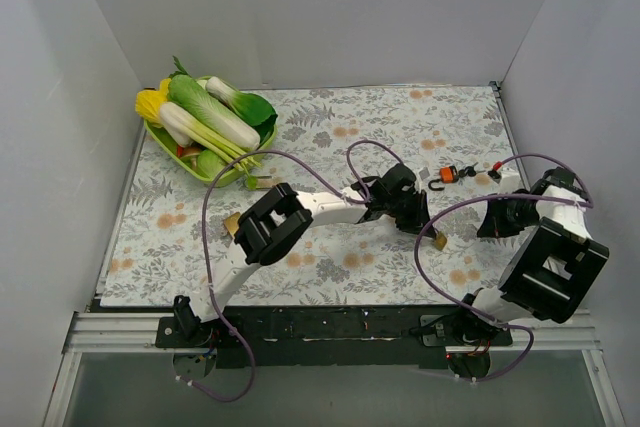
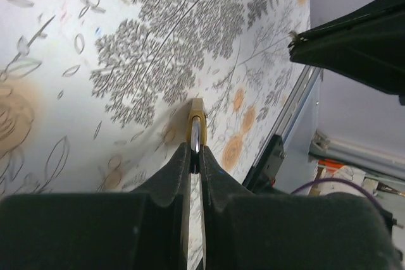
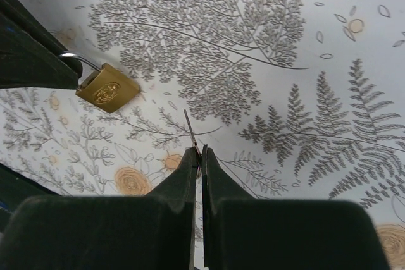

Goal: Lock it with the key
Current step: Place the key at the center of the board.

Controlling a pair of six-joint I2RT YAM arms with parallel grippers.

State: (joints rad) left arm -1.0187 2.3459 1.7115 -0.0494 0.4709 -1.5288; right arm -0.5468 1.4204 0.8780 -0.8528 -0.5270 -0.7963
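Note:
My left gripper point(image 1: 428, 232) is shut on the steel shackle of a brass padlock point(image 1: 438, 240) and holds it just above the mat. The padlock shows edge-on past the fingertips in the left wrist view point(image 2: 197, 121). It also shows in the right wrist view point(image 3: 107, 88), upper left, hanging from the left fingers. My right gripper point(image 1: 487, 227) is shut on a thin silver key point(image 3: 192, 131), whose blade sticks out from the fingertips toward the padlock, a short gap away.
An orange-and-black padlock point(image 1: 449, 174) lies on the floral mat behind the grippers. A green tray point(image 1: 262, 132) of toy vegetables stands at the back left. White walls enclose the table on three sides.

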